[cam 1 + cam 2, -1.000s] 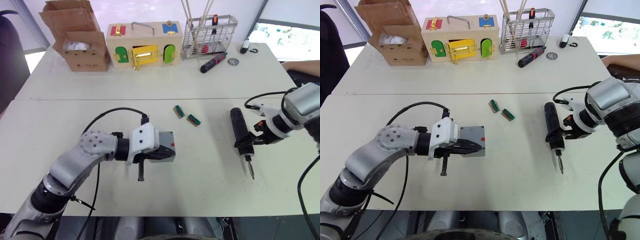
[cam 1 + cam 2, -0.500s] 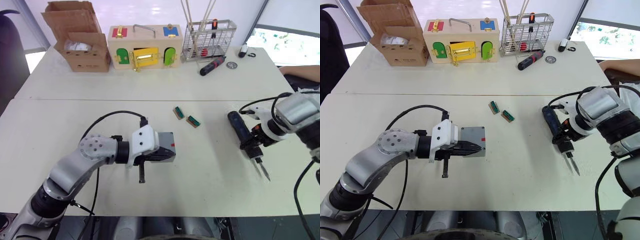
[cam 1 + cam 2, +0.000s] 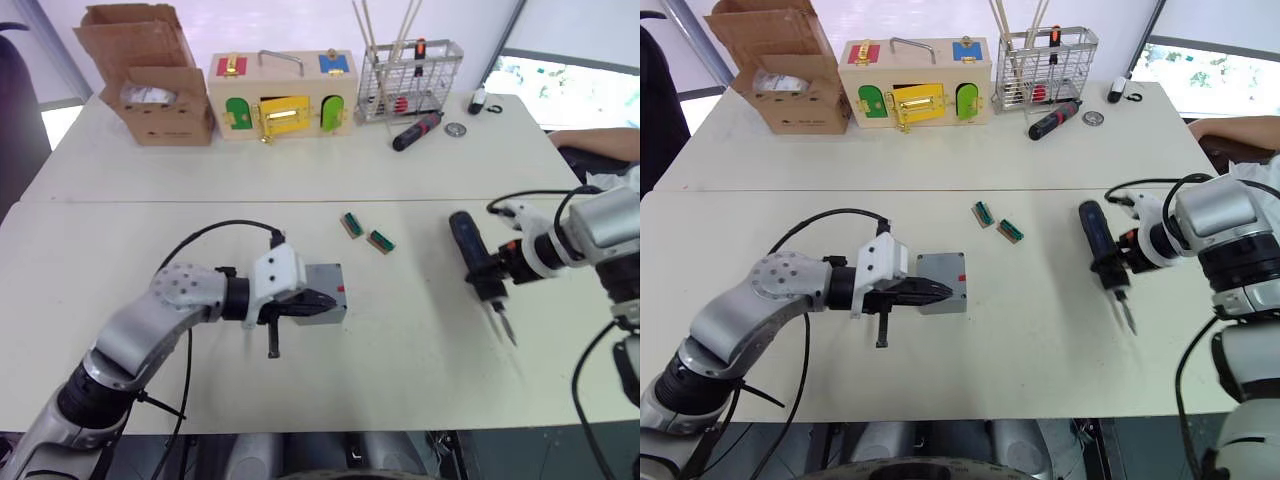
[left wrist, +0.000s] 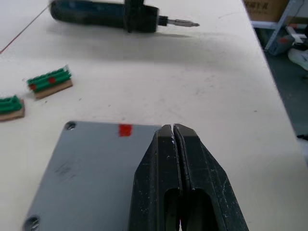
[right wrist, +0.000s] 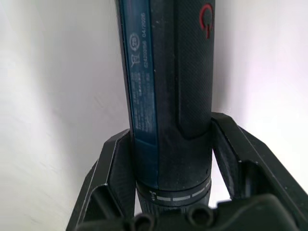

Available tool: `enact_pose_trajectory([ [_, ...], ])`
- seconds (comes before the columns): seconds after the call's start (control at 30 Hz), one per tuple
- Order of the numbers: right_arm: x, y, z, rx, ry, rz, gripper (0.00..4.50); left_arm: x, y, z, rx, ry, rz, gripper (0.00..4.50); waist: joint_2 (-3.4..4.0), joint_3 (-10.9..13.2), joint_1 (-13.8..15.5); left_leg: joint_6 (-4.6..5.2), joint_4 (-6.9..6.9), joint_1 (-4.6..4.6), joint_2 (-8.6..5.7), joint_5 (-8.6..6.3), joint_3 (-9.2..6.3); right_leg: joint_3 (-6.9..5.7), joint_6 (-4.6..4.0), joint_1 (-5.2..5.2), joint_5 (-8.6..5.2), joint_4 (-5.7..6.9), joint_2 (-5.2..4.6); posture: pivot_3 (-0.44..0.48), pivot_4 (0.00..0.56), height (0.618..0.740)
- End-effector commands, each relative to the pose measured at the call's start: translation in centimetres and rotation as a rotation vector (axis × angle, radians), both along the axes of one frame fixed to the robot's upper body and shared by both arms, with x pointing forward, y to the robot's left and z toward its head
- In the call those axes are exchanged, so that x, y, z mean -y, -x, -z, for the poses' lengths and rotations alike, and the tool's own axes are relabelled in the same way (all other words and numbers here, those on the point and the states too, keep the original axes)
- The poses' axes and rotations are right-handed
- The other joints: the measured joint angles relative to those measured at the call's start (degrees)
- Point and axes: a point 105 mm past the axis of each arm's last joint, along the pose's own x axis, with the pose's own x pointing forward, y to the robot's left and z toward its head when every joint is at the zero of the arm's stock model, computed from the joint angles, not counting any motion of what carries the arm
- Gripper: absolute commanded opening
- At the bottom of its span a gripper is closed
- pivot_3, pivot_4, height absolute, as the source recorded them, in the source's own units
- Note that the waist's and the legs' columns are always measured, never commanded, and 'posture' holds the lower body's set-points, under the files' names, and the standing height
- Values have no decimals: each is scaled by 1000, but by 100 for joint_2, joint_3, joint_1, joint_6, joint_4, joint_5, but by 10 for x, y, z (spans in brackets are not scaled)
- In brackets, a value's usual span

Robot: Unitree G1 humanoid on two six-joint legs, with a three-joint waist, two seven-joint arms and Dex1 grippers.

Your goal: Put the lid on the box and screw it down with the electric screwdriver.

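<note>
Grey and flat, the lid [image 3: 943, 281] sits on the box [image 3: 333, 309] near the middle of the white desk [image 3: 400, 400], its red mark at the right side. The left claw [image 4: 173, 139] hovers over it with both fingers pressed together, pinching nothing, tips above the plate's top. The plate looks rigid and light, so a nudge could slide it off line; pressing down at its centre or holding the box by its side walls seems safest.

Well apart to the right, the electric screwdriver [image 3: 476, 262] is pinched by the right claw [image 5: 173, 159], fingers on either side of the barrel just behind the collar, its thin bit [image 3: 1126, 313] pointing toward the near edge. The tool looks heavy and stiff, with a textured grip that should not slip; that grasp leaves the long tail overhanging, so it may tilt. Two small green blocks [image 3: 366, 233] lie between.
</note>
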Motion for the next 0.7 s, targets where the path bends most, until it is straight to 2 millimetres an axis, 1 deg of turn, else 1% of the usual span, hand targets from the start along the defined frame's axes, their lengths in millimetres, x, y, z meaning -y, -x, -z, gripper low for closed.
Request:
enact_pose_trajectory([
  [0.03, -4, -9, -91, 382, -345, 72, 1953, -11, -11, -18, 22, 30, 16, 0, 46, 5, 43, 0, -4, -10, -1, 0, 1, 0, 0, -11, 0, 1, 0, 0, 150, 740],
  [0.1, -18, 2, -126, 644, -543, 34, 1953, -14, -19, -29, 9, 53, 39, 0, 49, 4, 105, 1, -14, -21, -1, 0, -8, -8, 1, -21, -1, 0, 1, 0, 150, 740],
  [0.13, -24, 10, -136, 750, -605, 24, 1953, -14, -23, -33, 2, 62, 49, 0, 49, 4, 108, 0, -15, -27, 0, 0, -12, -15, 1, -24, -1, 0, 2, 0, 150, 740],
  [0.23, -57, 29, -155, 999, -722, 24, 1953, -18, -34, -41, -18, 66, 76, 0, 53, 1, 64, -23, -12, -32, 2, 13, -15, -21, 1, -22, -1, 12, 4, 0, 150, 740],
  [0.3, -82, 43, -164, 1189, -735, 65, 1953, -19, -41, -41, -29, 36, 96, 0, 58, 1, 27, -26, -12, -31, 1, 15, -14, -21, 1, -23, -1, 18, 2, 0, 150, 740],
  [0.33, -89, 49, -166, 1238, -741, 85, 1953, -20, -42, -40, -32, 23, 104, 0, 59, 0, 12, -31, -11, -30, 0, 17, -13, -19, 2, -25, -1, 20, 3, 0, 150, 740],
  [0.43, -124, 60, -161, 1306, -683, 41, 1953, -19, -47, -38, -29, -13, 114, 0, 62, 1, 8, -42, -13, -27, -8, 24, -9, -16, 2, -33, -1, 38, -3, 0, 150, 740],
  [0.47, -137, 64, -159, 1327, -656, -1, 1953, -19, -47, -37, -27, -22, 115, 0, 62, 0, 1, -45, -13, -26, -14, 25, -6, -15, 2, -35, -1, 42, -4, 0, 150, 740],
  [0.53, -155, 74, -152, 1362, -605, -105, 1953, -17, -46, -36, -27, -30, 117, 0, 62, 1, -23, -46, -12, -23, -15, 26, -3, -11, 3, -38, -2, 48, -4, 0, 150, 740],
  [0.63, -168, 80, -137, 1383, -513, -207, 1953, -15, -44, -29, -15, -56, 117, 0, 61, 0, -57, -46, -11, -23, -15, 26, -2, -9, 3, -41, -2, 51, -4, 0, 150, 740],
  [0.7, -171, 78, -127, 1386, -463, -233, 1953, -12, -43, -22, -2, -70, 117, 0, 61, 0, -81, -47, -9, -22, -15, 27, -5, -9, 3, -39, -2, 50, -5, 0, 150, 740],
])
